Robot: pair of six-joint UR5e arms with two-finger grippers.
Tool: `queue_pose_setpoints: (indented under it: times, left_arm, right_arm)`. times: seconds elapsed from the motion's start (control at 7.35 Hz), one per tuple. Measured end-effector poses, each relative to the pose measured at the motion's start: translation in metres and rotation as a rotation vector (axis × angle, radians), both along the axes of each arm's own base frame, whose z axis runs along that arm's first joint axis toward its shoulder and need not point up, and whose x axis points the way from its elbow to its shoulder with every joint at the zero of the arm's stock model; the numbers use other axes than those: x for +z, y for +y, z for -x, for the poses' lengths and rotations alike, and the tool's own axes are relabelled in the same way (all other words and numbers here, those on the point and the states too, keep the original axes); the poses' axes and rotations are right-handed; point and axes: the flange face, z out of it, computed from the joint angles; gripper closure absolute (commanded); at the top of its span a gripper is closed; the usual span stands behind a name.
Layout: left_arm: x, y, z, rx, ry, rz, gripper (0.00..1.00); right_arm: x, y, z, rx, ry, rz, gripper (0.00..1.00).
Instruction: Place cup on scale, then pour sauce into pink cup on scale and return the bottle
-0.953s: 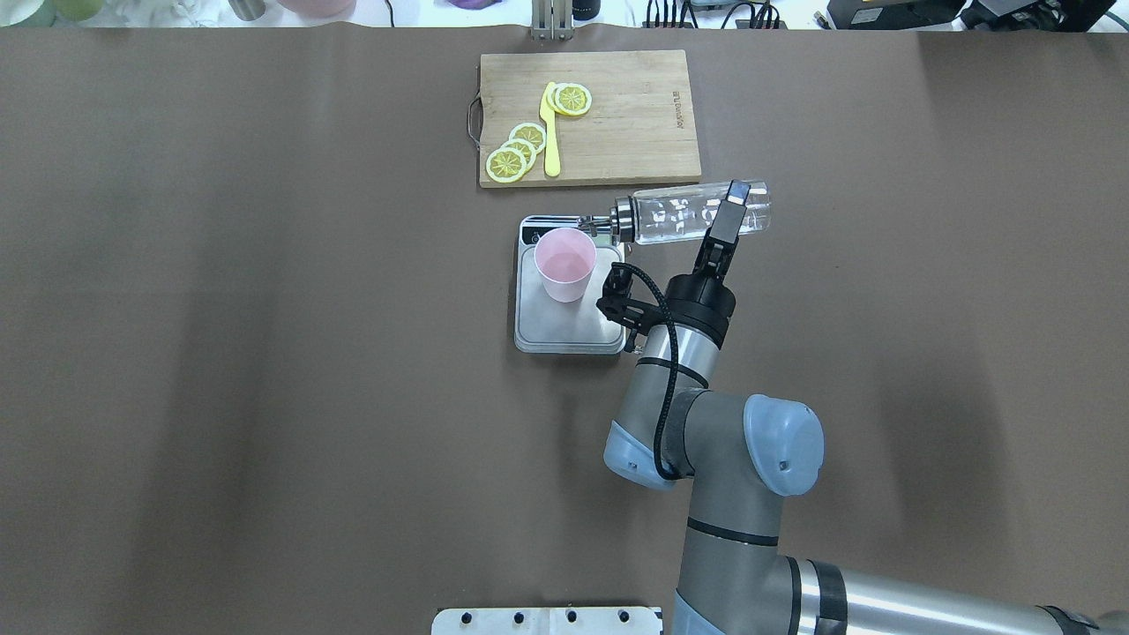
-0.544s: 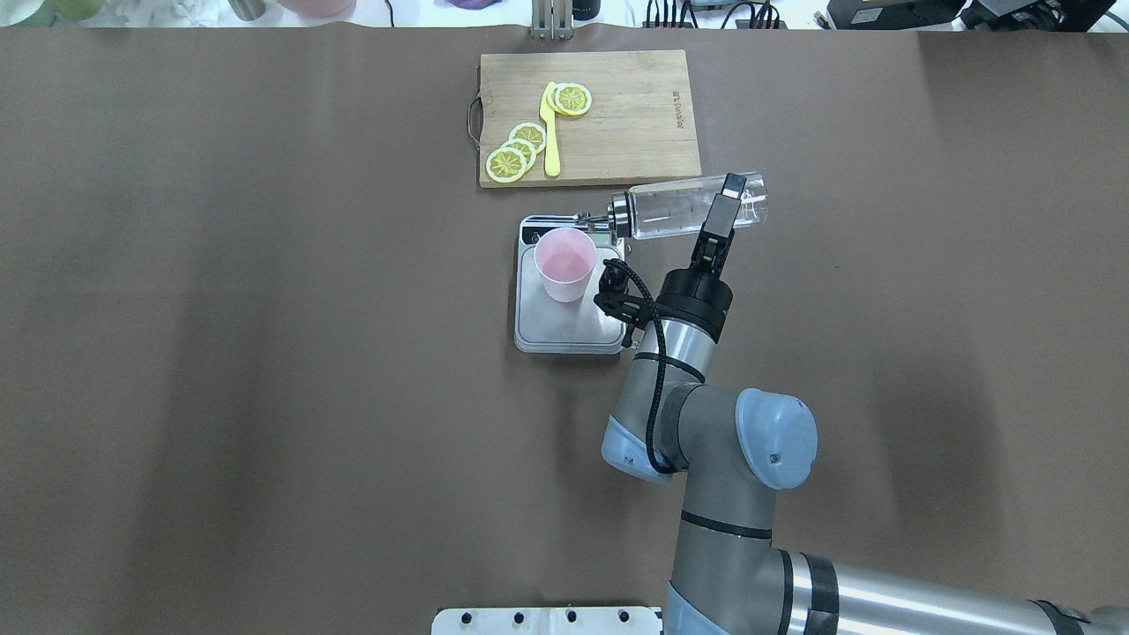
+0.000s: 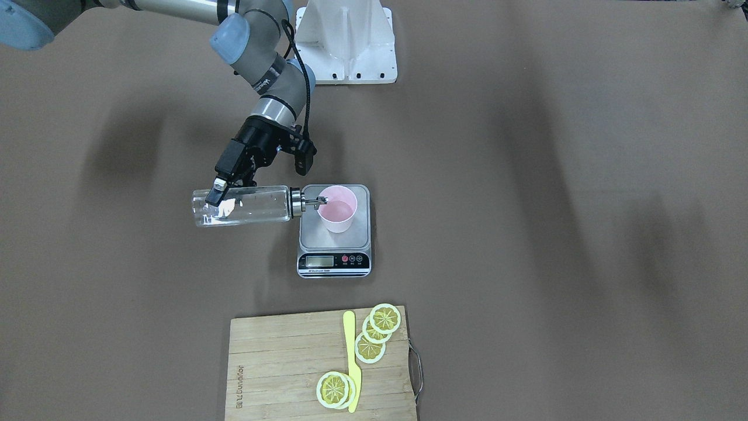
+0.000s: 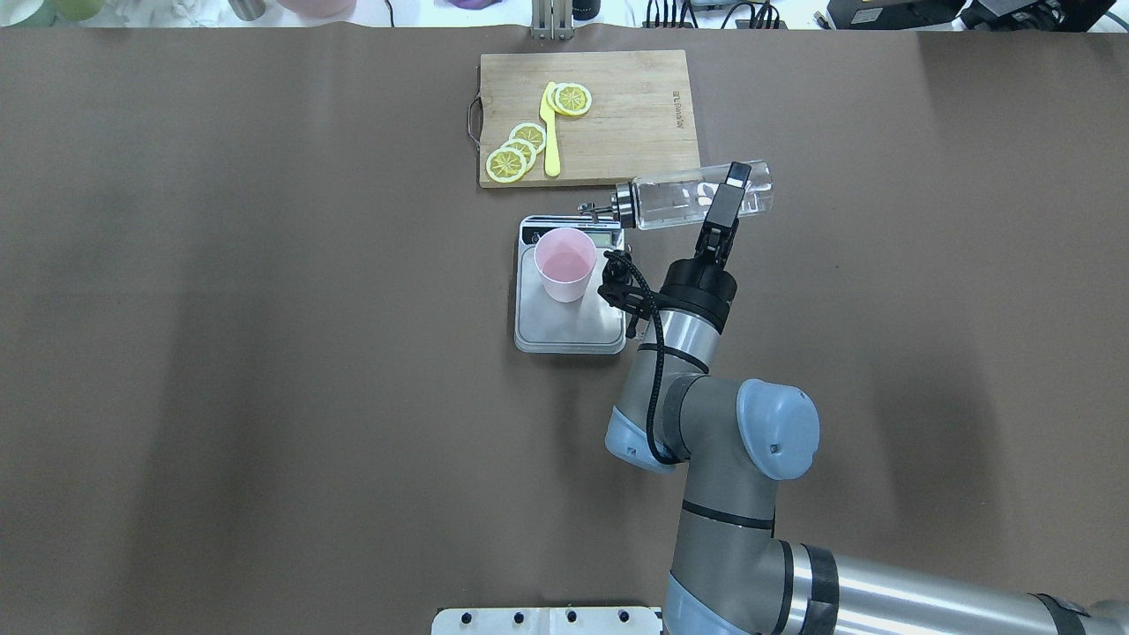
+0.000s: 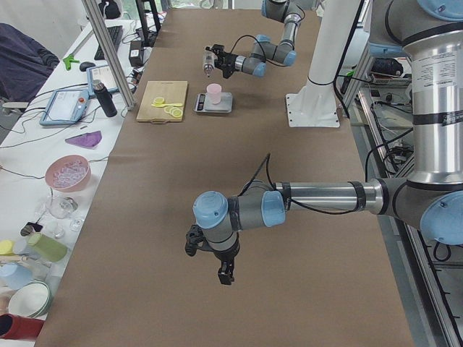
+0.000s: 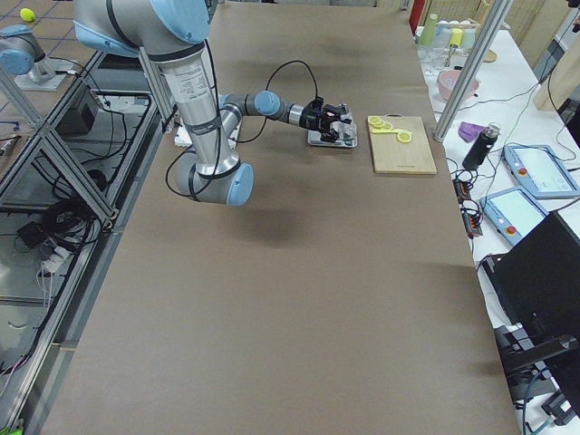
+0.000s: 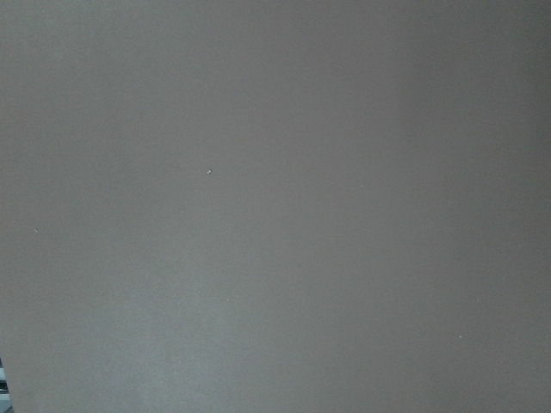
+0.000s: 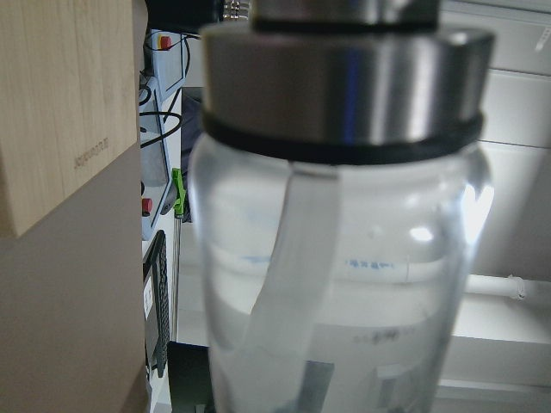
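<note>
Two arms in view. The right gripper (image 4: 730, 192) is clamped across the bottle (image 4: 679, 201) near its base end, one finger (image 4: 723, 212) lying over the glass, the other hidden under it. Bottle is held off the table (image 4: 265, 353), approx. horizontal, just right of centre in the overhead view, spout (image 4: 601, 210) pointing left toward the cup (image 4: 564, 263). In the front-facing view the spout tip sits at the cup's rim; overhead it looks just above-right of the rim, over the scale's display end, so can't tell exactly. Cup stands upright on the scale (image 4: 569, 324), on the upper-left part of the platform. R wrist cam: bottle fills the frame, steel collar (image 8: 344, 82) at top. Top centre, just beyond the scale, lies a cutting board (image 4: 617, 115) w/ lemon slices (image 4: 516, 152) and a yellow knife (image 4: 551, 137). The left gripper (image 5: 225, 275) hangs over bare table low in the left side view; whether its fingers are apart or together can't be told.
</note>
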Motion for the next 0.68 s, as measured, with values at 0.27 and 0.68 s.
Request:
queue_pose_setpoints:
  times: [0.27,0.68]
  left_arm:
    - [0.0000,-0.0002,-0.0003,-0.001,0.004,0.000,0.02]
    - [-0.0011,-0.0004,-0.0005,-0.003,0.011,-0.002,0.02]
  right_arm:
    - [-0.0040,-0.0016,-0.0005,0.002,0.012,0.002,1.00]
    - [-0.0086,-0.0039,-0.0020,0.003,0.032,-0.016,1.00]
